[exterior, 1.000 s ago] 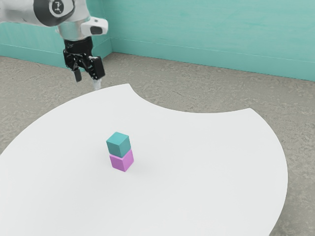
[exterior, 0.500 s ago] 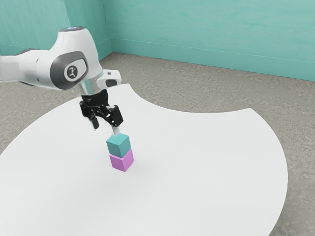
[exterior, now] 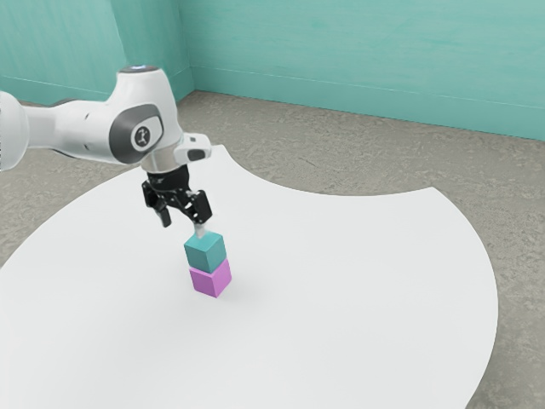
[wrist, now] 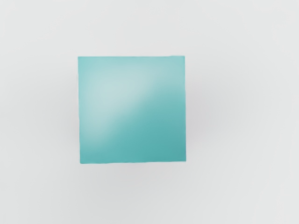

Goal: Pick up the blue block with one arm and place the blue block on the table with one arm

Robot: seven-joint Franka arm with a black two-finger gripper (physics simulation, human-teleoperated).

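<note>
Blue block, more teal than blue in its colouring, is resting on top of the pink block, which is itself standing on the white table. The gripper is hovering close above the stack, its fingers standing well parted with nothing held between them; whether a fingertip is brushing the upper cube, I cannot tell. The pick seems to be the step in hand, at its approach, with the grasp and the placing both waiting. The next move is probably calling for a small centring over the upper cube, then a straight drop until the fingers are flanking it, and a close that is leaving the lower cube alone. Going too deep could be catching both cubes, and a sideways nudge could be toppling the stack. The exterior view is giving the side of things: the two layers, the seam between them and the hand's nearness. The wrist view is instead giving the top face almost square on, its edges running straight and lying a little off the picture's middle, which is suggesting a hand turned nearly in line with the cube's sides.
</note>
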